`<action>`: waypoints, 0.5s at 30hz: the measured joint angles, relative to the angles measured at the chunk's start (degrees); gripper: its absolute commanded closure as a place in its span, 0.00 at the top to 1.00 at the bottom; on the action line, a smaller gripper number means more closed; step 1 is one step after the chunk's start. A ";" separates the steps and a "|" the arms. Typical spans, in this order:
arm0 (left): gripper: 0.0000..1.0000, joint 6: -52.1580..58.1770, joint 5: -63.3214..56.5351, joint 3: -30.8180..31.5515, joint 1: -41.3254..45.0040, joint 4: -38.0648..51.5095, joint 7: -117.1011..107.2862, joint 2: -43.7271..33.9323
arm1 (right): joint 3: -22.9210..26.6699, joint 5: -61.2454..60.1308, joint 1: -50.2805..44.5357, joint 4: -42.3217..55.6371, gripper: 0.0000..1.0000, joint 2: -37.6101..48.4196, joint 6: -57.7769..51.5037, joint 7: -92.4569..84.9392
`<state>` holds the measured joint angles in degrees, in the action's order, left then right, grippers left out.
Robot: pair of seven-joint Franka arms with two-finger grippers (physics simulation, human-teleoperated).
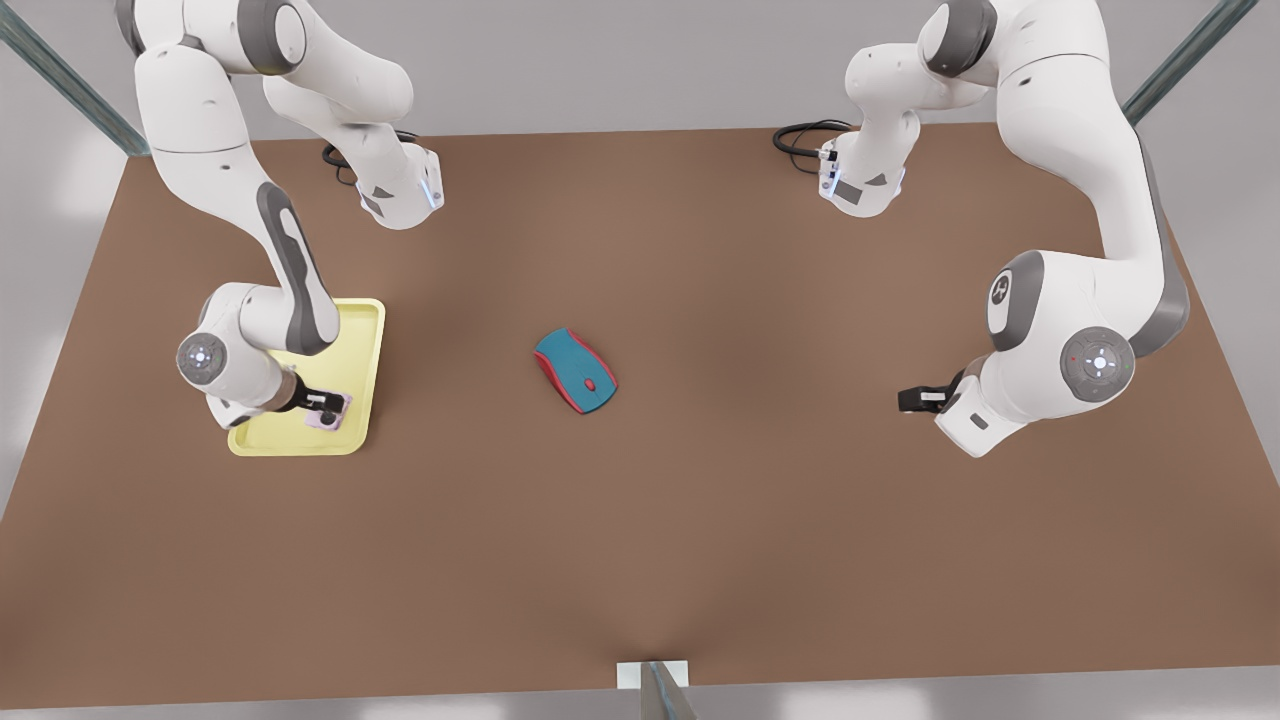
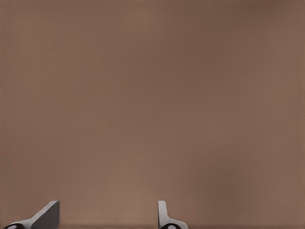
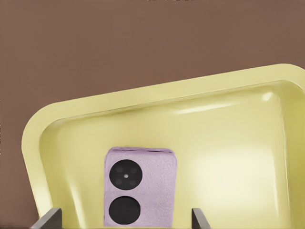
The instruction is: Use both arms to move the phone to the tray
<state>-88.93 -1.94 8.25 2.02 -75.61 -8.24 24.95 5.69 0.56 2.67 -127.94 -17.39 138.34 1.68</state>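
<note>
Phone (image 3: 140, 187) between right gripper's (image 3: 126, 220) parted jaws

You see a plain brown tabletop (image 1: 700, 520) carrying a pale yellow rectangular tray (image 1: 362, 335) and a teal-and-red computer mouse (image 1: 575, 370).

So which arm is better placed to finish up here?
The right. Its gripper hangs open over the tray with the phone between its fingers. The left gripper waits open above bare table, far past the mouse.
</note>
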 measured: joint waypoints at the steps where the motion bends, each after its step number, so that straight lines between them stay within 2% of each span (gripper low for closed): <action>1: 1.00 -0.01 -0.01 0.00 0.00 0.00 -0.06 -0.01 | -0.03 0.00 -0.30 0.47 1.00 0.74 -0.19 -1.43; 2: 1.00 -0.01 -0.02 0.00 0.00 0.00 -0.12 -0.06 | -0.05 -0.01 -0.54 2.53 1.00 1.46 -0.97 -2.78; 5: 1.00 0.00 -0.14 0.00 0.00 0.00 -0.33 -0.33 | -0.94 -0.03 -0.60 17.01 1.00 3.87 -7.75 -5.75; 9: 1.00 0.03 -0.80 -0.21 -0.01 2.08 -0.54 -0.95 | -3.66 0.33 -0.61 36.23 1.00 5.72 -21.86 -6.36; 13: 1.00 0.44 -1.19 -0.37 -0.01 3.58 -0.43 -2.96 | -5.07 0.69 -2.25 40.75 1.00 8.36 -33.82 -5.86; 15: 1.00 1.04 -1.73 -0.32 0.01 3.80 -0.13 -3.99 | -5.21 0.96 -2.48 43.87 1.00 6.21 -37.04 -5.59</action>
<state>-87.89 -3.68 7.93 2.03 -71.82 -8.37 20.96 0.48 1.52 0.19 -84.07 -11.18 101.30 -3.92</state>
